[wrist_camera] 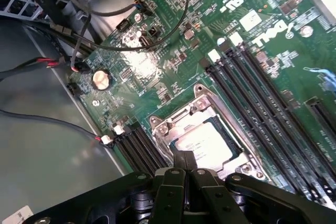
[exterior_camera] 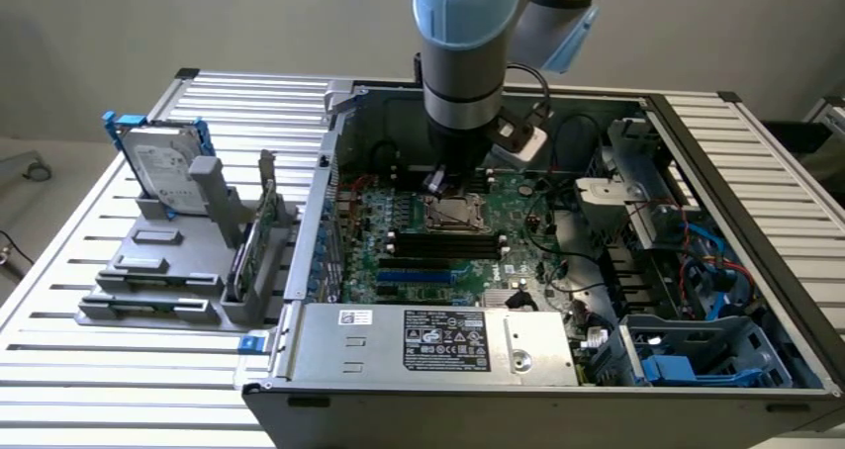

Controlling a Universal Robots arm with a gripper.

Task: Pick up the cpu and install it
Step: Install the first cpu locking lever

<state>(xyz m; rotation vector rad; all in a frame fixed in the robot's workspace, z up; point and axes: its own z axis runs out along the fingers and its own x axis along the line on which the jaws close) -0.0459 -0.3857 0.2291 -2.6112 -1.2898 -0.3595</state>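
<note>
gripper (wrist_camera: 185, 162): black fingers pressed together, nothing visible between them, tips at the cpu's near edge; contact unclear.
cpu (wrist_camera: 206, 141): lies flat inside the socket frame (wrist_camera: 202, 94) on the motherboard (wrist_camera: 152, 66), beside the memory slots (wrist_camera: 252, 93).
step: seating appears to be the work; keep the cpu level and square to the frame, press lightly, avoid sideways drag.
materials: dull grey metal cpu top, shiny stamped steel frame, glossy green board, long black plastic slots.
</note>
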